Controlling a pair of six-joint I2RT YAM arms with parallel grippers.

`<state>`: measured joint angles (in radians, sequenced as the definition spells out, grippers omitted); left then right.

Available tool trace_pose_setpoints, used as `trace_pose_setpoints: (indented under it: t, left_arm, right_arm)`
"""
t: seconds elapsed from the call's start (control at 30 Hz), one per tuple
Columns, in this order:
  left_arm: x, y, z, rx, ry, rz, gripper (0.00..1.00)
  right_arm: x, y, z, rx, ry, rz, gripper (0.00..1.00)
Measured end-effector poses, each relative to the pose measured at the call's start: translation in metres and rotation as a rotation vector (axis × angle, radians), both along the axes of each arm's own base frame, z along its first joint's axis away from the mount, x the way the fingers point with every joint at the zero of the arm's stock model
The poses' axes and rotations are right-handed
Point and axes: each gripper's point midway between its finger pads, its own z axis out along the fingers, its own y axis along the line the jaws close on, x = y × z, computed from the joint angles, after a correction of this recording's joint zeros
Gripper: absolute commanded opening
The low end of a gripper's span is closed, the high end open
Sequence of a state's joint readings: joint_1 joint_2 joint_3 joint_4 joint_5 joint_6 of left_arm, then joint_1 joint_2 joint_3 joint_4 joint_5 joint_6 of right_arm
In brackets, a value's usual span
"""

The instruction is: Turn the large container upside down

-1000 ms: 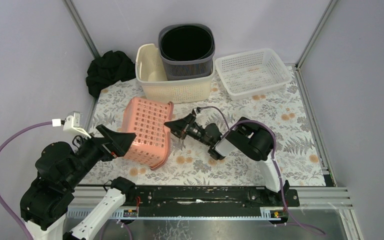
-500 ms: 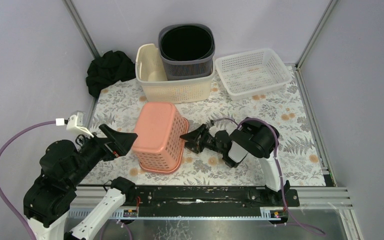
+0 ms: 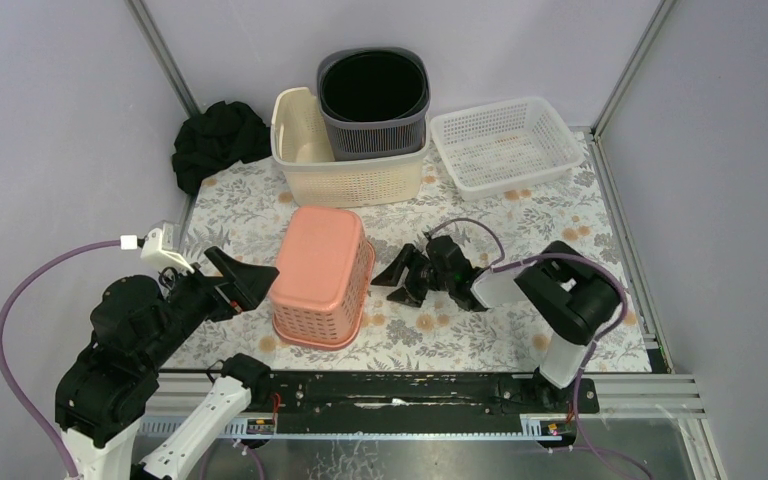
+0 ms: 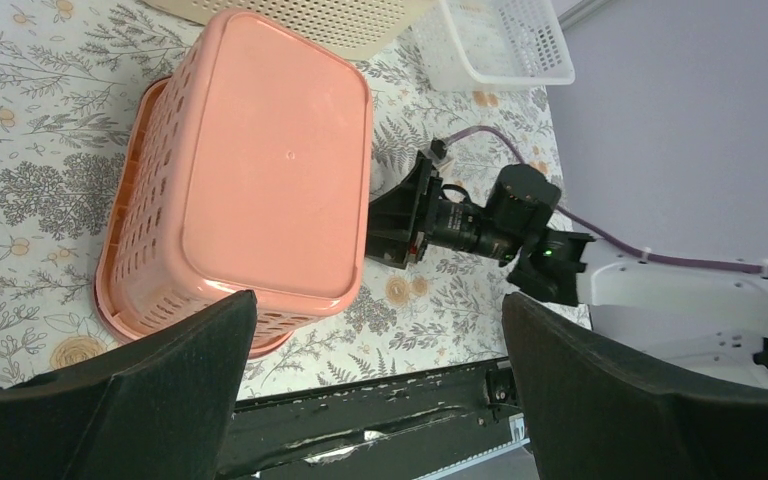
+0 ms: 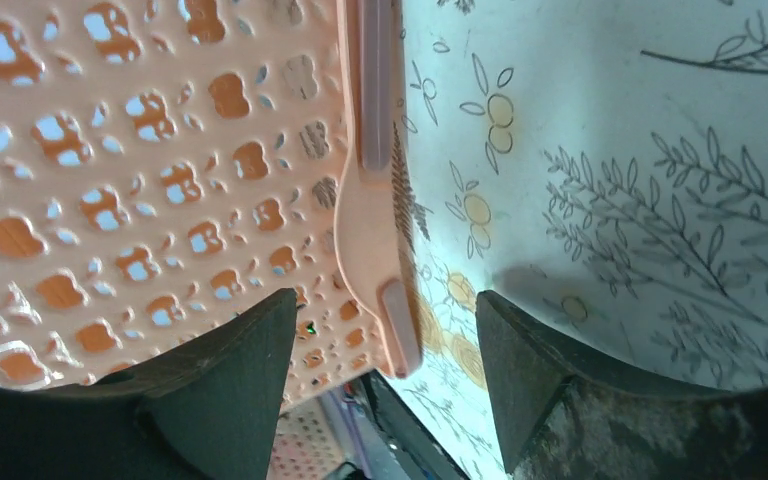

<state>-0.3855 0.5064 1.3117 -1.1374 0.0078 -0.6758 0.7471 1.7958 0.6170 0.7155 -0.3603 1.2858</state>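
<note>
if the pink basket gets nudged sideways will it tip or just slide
Probably slides: the pink basket sits upside down, its wider rim flat on the table. Likely light for its size, as the walls are thin perforated plastic. Its smooth base may be slippery to pinch.

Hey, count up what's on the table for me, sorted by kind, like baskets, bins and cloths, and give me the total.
Baskets: 3, pink basket, cream basket, white basket
Bins: 1, grey bin
Cloths: 1, black cloth
Total: 5
</note>
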Motion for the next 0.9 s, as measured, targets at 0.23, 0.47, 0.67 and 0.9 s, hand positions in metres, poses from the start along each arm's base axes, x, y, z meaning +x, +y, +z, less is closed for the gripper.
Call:
trace_pose_setpoints:
  t: [0.23, 0.47, 0.67, 0.9]
  left_arm:
    - [0.001, 0.0, -0.005, 0.005, 0.012, 0.0, 1.0]
    - [0.003, -0.001, -0.009, 0.01, 0.024, 0.0, 1.0]
    - [0.003, -0.001, -0.008, 0.009, 0.02, 0.0, 1.0]
    - [0.001, 0.0, -0.001, 0.002, 0.001, 0.0, 1.0]
  right_arm:
    - [-0.002, -0.008, 0.039, -0.081, -0.113, 0.074, 0.53]
    - [0.01, 0.017, 0.061, -0.008, -0.174, 0.113, 0.55]
    - [0.005, 0.091, 0.045, 0.041, -0.137, 0.212, 0.56]
    - [-0.001, 0.186, 0.039, 0.175, -0.1, 0.278, 0.56]
